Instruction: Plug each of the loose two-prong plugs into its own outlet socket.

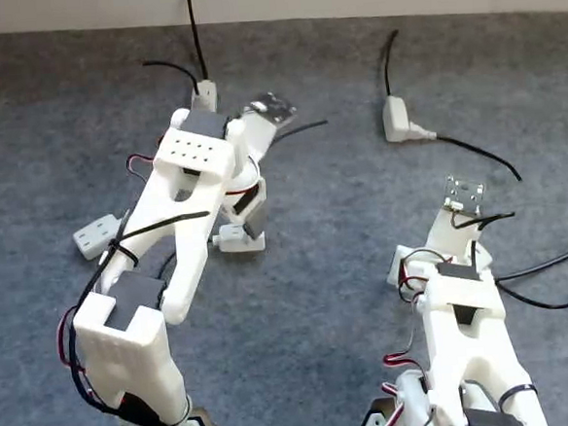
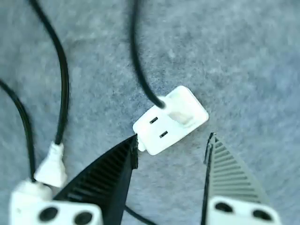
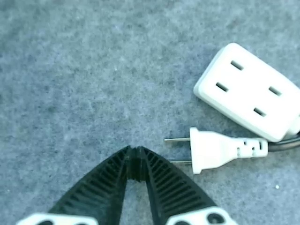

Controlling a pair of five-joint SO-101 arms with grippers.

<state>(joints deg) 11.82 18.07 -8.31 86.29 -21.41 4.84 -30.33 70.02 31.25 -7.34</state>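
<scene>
The small white socket [image 2: 171, 121] lies face up on the grey carpet [image 2: 243, 56], left of centre on the table, its two slots showing and a black cord [image 2: 140, 61] running off its far end. The left gripper [image 2: 173, 139] hangs over it with its jaws spread wide and holds nothing. The dark finger [image 2: 112, 173] has its tip at the socket's corner, while the pale finger [image 2: 225, 173] stands apart on the other side. A loose plug [image 2: 50, 168] on its own black cable lies just beyond the dark finger, its prongs hidden. Over on the near right, a second two-prong plug [image 3: 220, 150] lies flat with both prongs bare, just beside a white outlet block [image 3: 248, 91] that shows two pairs of slots. The right gripper [image 3: 136, 164] is pressed tip to tip, empty, and sits close to those prongs. Another outlet block [image 1: 96, 236] lies at the far left of the table. The step in hand looks like a later grasp, since one plug is already seated in the small socket. The left arm would need to come down and close across the socket's short sides to steady it. The right arm would have to open, shift onto the plug's body and grip behind the prongs. Then it could turn the prongs to line up with a pair of slots.
</scene>
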